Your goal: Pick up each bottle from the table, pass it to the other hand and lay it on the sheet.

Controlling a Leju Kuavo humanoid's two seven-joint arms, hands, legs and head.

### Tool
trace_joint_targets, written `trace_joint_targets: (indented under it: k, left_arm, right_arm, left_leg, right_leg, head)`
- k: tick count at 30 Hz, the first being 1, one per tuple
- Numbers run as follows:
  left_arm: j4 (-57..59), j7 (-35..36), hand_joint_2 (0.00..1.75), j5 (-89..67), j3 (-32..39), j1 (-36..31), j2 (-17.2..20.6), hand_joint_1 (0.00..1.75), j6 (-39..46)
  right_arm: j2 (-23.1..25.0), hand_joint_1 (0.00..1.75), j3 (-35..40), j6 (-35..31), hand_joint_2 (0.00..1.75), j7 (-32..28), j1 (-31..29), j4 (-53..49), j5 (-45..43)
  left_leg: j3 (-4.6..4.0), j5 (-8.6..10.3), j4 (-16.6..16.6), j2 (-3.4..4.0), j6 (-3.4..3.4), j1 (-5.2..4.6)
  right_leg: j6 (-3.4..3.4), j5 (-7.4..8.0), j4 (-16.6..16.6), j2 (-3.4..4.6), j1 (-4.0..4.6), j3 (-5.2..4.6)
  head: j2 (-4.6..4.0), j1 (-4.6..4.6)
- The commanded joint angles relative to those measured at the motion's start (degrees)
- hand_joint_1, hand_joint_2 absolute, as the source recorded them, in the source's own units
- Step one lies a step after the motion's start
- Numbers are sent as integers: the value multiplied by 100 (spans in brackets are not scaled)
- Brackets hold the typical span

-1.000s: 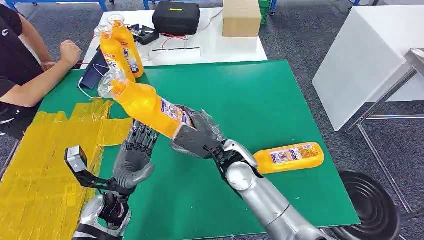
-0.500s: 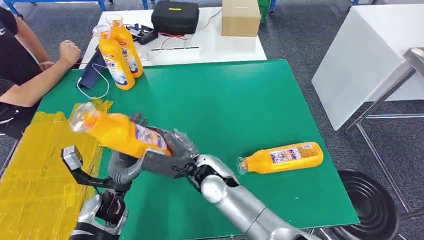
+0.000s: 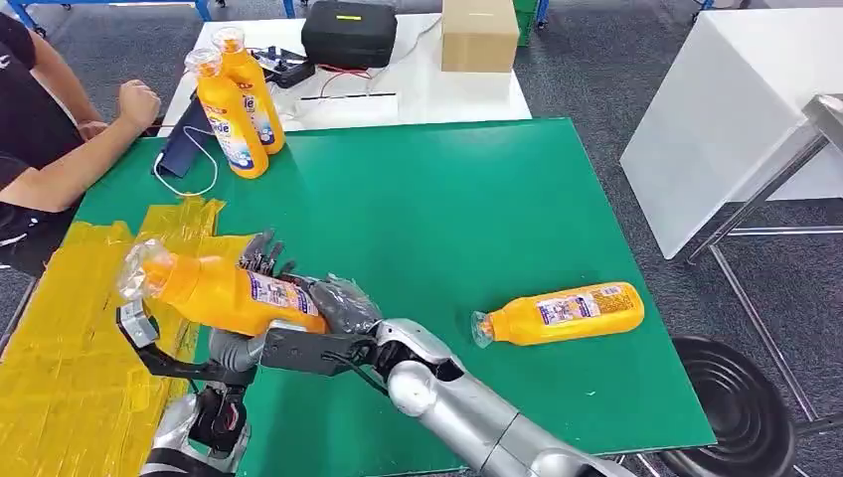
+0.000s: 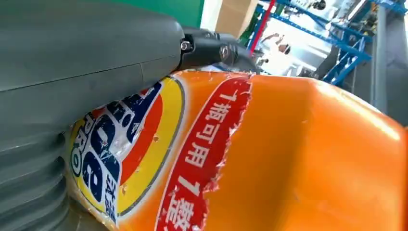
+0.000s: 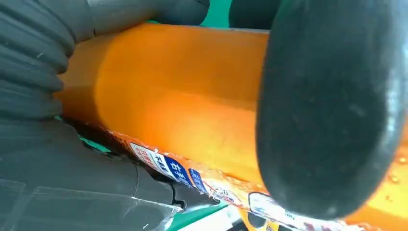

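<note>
My right hand [image 3: 336, 306] grips an orange bottle [image 3: 224, 291] by its base end and holds it tilted, cap toward the yellow sheet [image 3: 70, 368], above the sheet's edge. My left hand [image 3: 256, 298] is under and behind the bottle's middle, its fingers [image 3: 260, 254] standing up apart behind it. In the left wrist view the bottle's label [image 4: 159, 144] lies against the palm. In the right wrist view the bottle [image 5: 183, 110] passes under a dark fingertip [image 5: 332, 106]. Another orange bottle [image 3: 562, 313] lies on the green mat [image 3: 447, 219] at the right. Two more [image 3: 224, 114] [image 3: 249, 84] stand at the mat's far left corner.
A person [image 3: 40, 149] sits at the far left, a fist resting by the mat's corner beside a dark pouch with a white cable [image 3: 184, 149]. A black case [image 3: 350, 33] and a cardboard box [image 3: 480, 35] stand on the white table behind. A white table [image 3: 736, 109] and black stool [image 3: 741, 407] are at the right.
My right arm has swung the bottle left and down, from over the mat to over the sheet's edge. The bottle now rests against my left hand, whose fingers stand up behind it.
</note>
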Motion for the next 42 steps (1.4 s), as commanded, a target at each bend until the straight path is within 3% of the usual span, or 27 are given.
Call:
trace_joint_targets:
  k: [1, 14, 18, 19, 21, 24, 25, 29, 32, 34, 38, 42]
  left_arm:
    - [102, 21, 175, -74, -32, -569, -268, 175, 8]
    - [-33, -121, 175, -230, 96, -552, -273, 175, 96]
    - [-33, -121, 175, -230, 96, -552, -273, 175, 96]
    - [-33, -121, 175, -230, 96, -552, -273, 175, 96]
    - [-129, -225, 175, -461, 144, -516, -259, 175, 249]
    - [-450, -489, 175, -1336, 323, -451, -107, 175, 875]
    - [-543, -578, 175, -1694, 395, -440, -37, 175, 1113]
    - [-730, -900, 175, -4269, 779, -408, 319, 175, 2792]
    - [-333, -569, 175, -5958, 955, -389, 689, 175, 3641]
    - [-160, -764, 175, -5897, 1059, -373, 741, 175, 3705]
    - [314, -221, 175, -8035, 972, -90, 1142, 175, 4889]
    - [400, -240, 175, -8084, 1004, 9, 1201, 175, 5015]
  right_arm:
    - [-58, 175, 818, 70, 175, -51, 234, 278, 90]
    - [-203, 175, 495, -112, 175, -25, 290, 226, 152]
    - [-203, 175, 495, -112, 175, -25, 290, 226, 152]
    - [-203, 166, 495, -112, 175, -25, 290, 226, 152]
    - [-245, 3, 340, -343, 175, 37, 358, 102, 272]
    - [-597, 0, -112, -636, 175, 173, 373, -263, 412]
    - [-722, 0, -287, -691, 0, 216, 385, -405, 482]
    - [-1317, 0, -1234, -661, 0, 255, 443, -1119, 719]
    - [-1736, 0, -1757, -447, 0, 199, 504, -1646, 739]
    - [-1841, 0, -1878, -307, 0, 177, 554, -1812, 718]
    - [-2297, 0, -2117, -189, 0, 105, 769, -2355, 603]
    - [-2437, 0, -2189, -126, 0, 80, 821, -2471, 528]
  left_leg:
    - [10, -2, 2, -39, -9, 14]
    - [23, -12, 12, -58, -15, 26]
    - [0, 1, 0, -25, -6, 10]
    - [18, -10, 12, -49, -15, 25]
    - [21, -11, 11, -52, -16, 25]
    - [4, -2, 4, -38, -8, 16]
    - [-4, 1, 3, -29, -5, 12]
    - [-4, -4, 12, -35, -7, 16]
    - [-1, -2, 10, -34, -9, 16]
    - [1, 0, 5, -51, -8, 8]
    - [8, -2, -5, -37, -6, 4]
    - [20, -9, -5, -36, -8, 6]
  right_leg:
    - [-4, -9, -7, -34, 13, 25]
    - [-6, -21, -5, -48, 23, 48]
    - [-3, -3, -7, -21, 10, 10]
    - [-7, -17, -4, -39, 23, 39]
    - [-7, -19, -4, -42, 23, 42]
    - [-3, -8, -7, -33, 15, 18]
    - [-2, -3, -7, -26, 12, 8]
    - [-1, -7, -3, -27, 15, 14]
    - [-3, -5, -3, -27, 14, 18]
    - [-2, -7, -1, -35, 5, 20]
    - [-2, -5, -6, -25, 1, 21]
    - [-2, -11, -7, -22, 3, 33]
  head:
    - [0, 0]
    - [0, 0]
    - [0, 2]
    - [0, 0]
    - [0, 0]
    - [0, 0]
    - [2, 2]
    - [0, 4]
    - [0, 4]
    - [0, 4]
    - [0, 2]
    - [0, -2]
